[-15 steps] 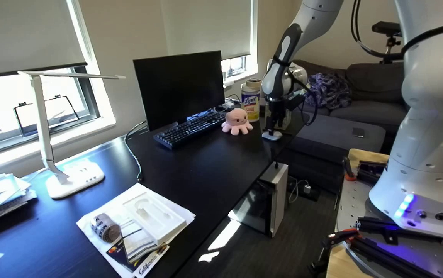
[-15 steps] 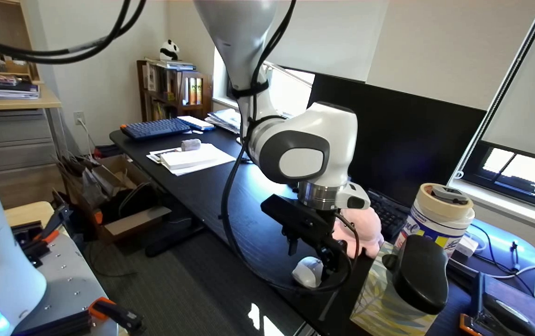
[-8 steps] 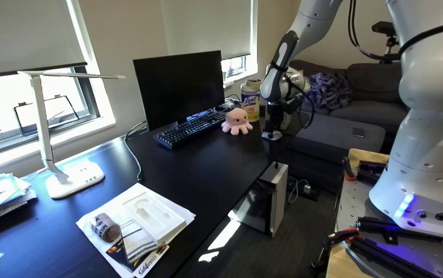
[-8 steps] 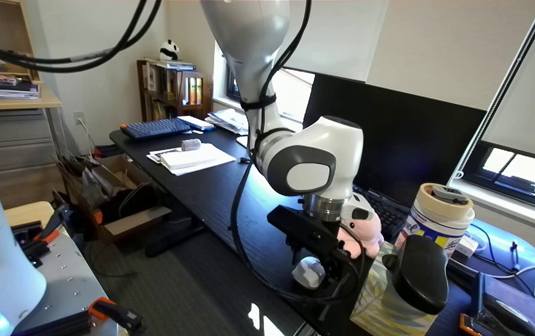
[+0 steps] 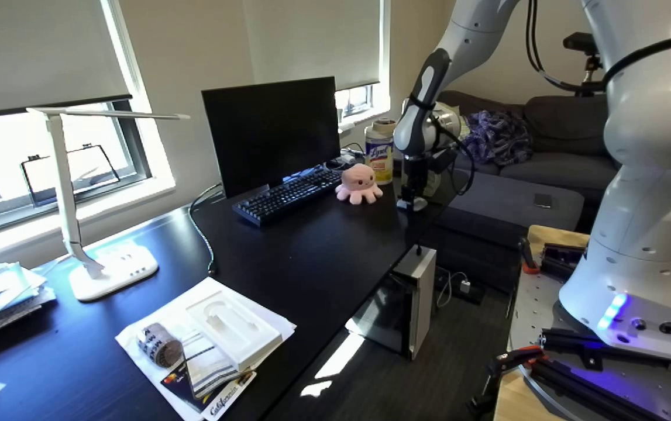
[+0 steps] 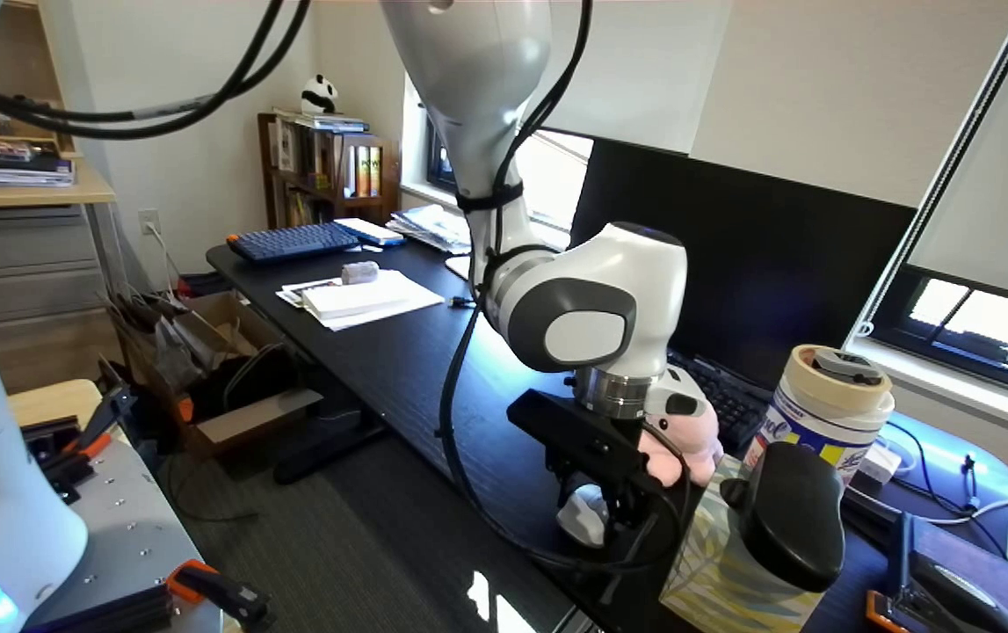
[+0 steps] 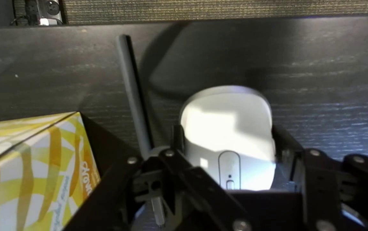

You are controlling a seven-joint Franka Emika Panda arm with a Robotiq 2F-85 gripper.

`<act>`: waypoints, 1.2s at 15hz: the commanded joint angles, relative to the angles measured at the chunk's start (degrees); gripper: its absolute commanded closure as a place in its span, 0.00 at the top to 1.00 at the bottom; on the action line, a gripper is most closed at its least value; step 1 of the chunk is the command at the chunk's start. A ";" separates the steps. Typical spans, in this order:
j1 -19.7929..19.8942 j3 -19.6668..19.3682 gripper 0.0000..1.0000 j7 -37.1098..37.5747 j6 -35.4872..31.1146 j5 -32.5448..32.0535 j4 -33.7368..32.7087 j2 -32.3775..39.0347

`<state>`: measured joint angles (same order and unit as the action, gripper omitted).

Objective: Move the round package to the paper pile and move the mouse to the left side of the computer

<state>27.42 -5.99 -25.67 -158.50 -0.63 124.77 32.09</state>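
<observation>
The white mouse (image 7: 225, 128) lies flat on the dark desk, near its edge. My gripper (image 7: 228, 138) straddles it from above, with fingers (image 7: 178, 138) pressed against both of its sides. In both exterior views the mouse (image 6: 584, 519) is partly covered by the gripper (image 5: 410, 200). The round package (image 5: 159, 345), a short whitish roll with dark lettering, rests on the paper pile (image 5: 200, 294) at the far end of the desk. Behind, the computer (image 5: 271, 134) has a dark screen, with a black keyboard (image 5: 288, 196) in front.
A pink plush octopus (image 5: 359, 184) sits between keyboard and mouse. Close to the gripper stands a yellow-and-white tissue box (image 7: 39, 170); a thin grey stick (image 7: 134, 96) lies between box and mouse. A wipes tub (image 6: 820, 422) stands behind, and a white lamp (image 5: 113, 272) near the papers.
The arm has come slightly lower, and the jaws have closed in from wide apart onto the mouse. The mouse has turned and shifted a little. Nothing else has moved.
</observation>
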 commanded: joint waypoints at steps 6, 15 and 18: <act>-12.08 1.22 0.43 3.82 -5.52 -5.20 13.91 -12.11; -39.26 0.88 0.43 27.74 0.95 -23.02 11.36 -19.38; -39.68 4.03 0.43 28.65 2.24 -20.43 10.84 -21.24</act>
<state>-13.26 -4.18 1.85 -158.04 -21.53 135.35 13.51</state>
